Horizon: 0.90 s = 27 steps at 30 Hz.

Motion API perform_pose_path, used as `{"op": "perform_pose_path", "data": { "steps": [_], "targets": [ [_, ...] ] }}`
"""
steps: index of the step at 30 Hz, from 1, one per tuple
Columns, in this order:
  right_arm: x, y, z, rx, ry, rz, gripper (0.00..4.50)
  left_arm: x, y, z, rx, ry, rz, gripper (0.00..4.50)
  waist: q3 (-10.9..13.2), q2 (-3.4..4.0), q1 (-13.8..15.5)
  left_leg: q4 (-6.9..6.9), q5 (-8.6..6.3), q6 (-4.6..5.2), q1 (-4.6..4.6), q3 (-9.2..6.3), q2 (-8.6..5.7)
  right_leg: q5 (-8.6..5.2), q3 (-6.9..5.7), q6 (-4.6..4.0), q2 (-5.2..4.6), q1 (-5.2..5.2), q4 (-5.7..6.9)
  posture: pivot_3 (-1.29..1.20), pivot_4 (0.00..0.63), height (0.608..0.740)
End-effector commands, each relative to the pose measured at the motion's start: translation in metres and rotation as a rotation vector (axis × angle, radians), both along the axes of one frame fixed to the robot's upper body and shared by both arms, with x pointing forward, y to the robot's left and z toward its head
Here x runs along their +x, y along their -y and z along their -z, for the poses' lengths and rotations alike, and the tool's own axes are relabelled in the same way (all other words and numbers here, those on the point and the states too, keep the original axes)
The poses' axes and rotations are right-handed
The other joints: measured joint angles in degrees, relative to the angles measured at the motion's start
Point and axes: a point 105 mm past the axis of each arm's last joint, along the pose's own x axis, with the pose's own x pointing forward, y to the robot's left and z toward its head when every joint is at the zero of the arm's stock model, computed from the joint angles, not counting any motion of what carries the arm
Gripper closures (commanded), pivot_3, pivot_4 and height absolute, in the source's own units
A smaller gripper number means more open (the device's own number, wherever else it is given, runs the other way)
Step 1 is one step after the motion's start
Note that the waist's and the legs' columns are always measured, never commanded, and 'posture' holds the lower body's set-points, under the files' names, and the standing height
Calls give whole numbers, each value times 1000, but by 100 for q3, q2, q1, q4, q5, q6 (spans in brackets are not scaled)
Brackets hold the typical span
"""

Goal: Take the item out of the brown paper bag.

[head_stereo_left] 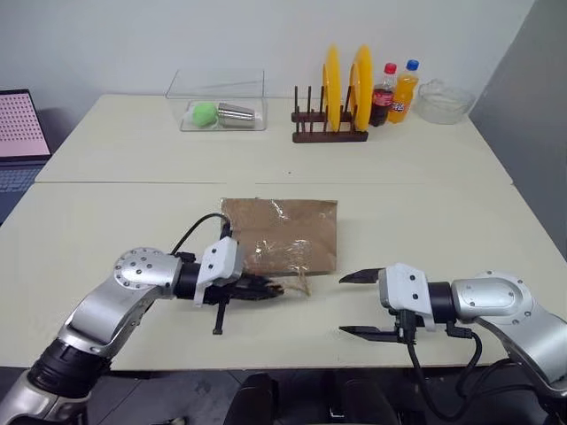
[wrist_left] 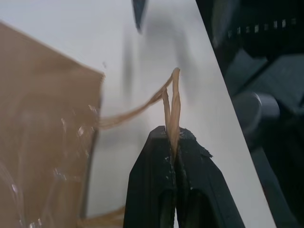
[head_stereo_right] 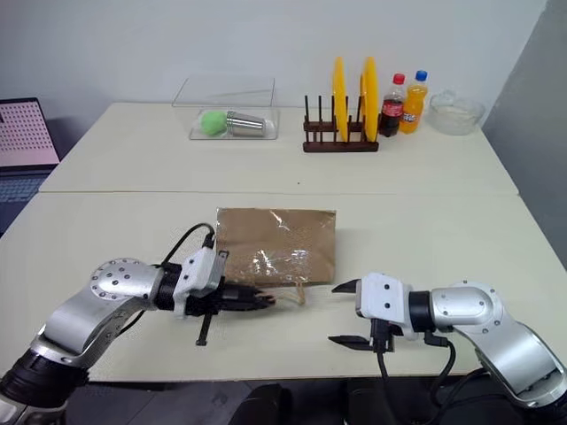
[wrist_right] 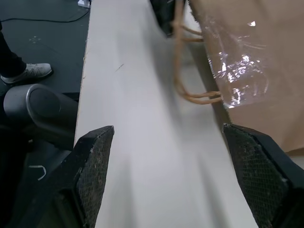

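The brown paper bag [head_stereo_left: 280,234] lies flat on the desk [head_stereo_left: 425,221], its long axis running 3 to 9 o'clock and its mouth and cord handles at 6 o'clock, toward the robot. The left gripper [head_stereo_left: 273,288] has its jaws pressed together, pinching both looped handles [wrist_left: 172,107] at the bag's near edge; this arm is the nearer of the two. The right gripper [head_stereo_left: 358,304] hovers at about 4 o'clock from the bag, just beside its near right corner, jaws spread wide and empty, pointing toward 9 o'clock, so the bag's mouth lies straight ahead of them. The item cannot be seen; presumably it is inside the bag, where a glossy clear patch [head_stereo_left: 283,251] shows.

Counts: one bag, two handles, two grippers.
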Motion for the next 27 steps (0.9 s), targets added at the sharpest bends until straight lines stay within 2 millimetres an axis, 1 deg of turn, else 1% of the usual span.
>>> {"op": "perform_pose_path", "data": {
  "steps": [1,4,9,16,20,24,27],
  "targets": [
    [-4,-8,-8,22,21,-35,639,-5,-2,5,46,96,75,4455,0,0,14,1,0,0,-1,0,0,0,0,0,0,0,-1,0,150,740],
    [-3,-9,-9,22,21,-37,639,-5,-8,17,84,155,91,3821,0,0,22,0,0,0,-1,1,-1,0,1,-1,-2,1,-3,0,150,740],
    [-4,-8,-10,7,23,-45,639,-12,-17,24,136,266,159,2276,0,0,23,0,0,0,-2,1,-1,0,1,-1,-3,0,-4,0,150,740],
    [-10,-8,-5,-34,25,-75,639,-16,-16,27,144,352,227,2276,0,0,23,0,0,1,-2,1,-1,0,0,-1,-4,0,-4,0,150,740],
    [-11,-8,-3,-41,24,-80,639,-7,-3,23,65,382,176,2276,0,0,24,1,0,1,-3,1,-1,0,-1,-1,-4,0,-3,0,150,740],
    [-12,-7,-2,-45,21,-82,639,-4,6,23,35,373,177,2276,-1,-1,24,4,0,1,-3,1,-2,1,-3,0,-4,2,-3,0,150,740],
    [-12,-6,-1,-49,18,-82,639,-4,10,24,30,359,190,2925,-1,-1,20,3,0,1,-2,0,-1,1,-3,0,-3,2,-1,0,150,740]
  ]
}}
